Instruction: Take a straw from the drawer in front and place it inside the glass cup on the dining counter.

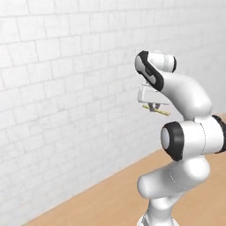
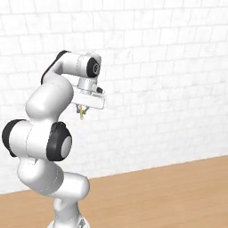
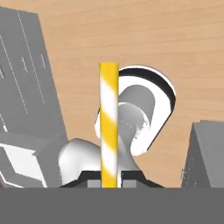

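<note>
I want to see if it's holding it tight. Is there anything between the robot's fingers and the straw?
No, nothing. In the hand view the gripper is shut right on the yellow-and-white straw, fingers touching it on both sides.

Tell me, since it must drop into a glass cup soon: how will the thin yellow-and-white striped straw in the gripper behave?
The thin yellow-and-white striped straw looks stiff: it stands straight out of the shut gripper without sagging. It is probably very light, being so slim. In the left base view it pokes out both sides of the fingers, so it might pivot if bumped.
</note>
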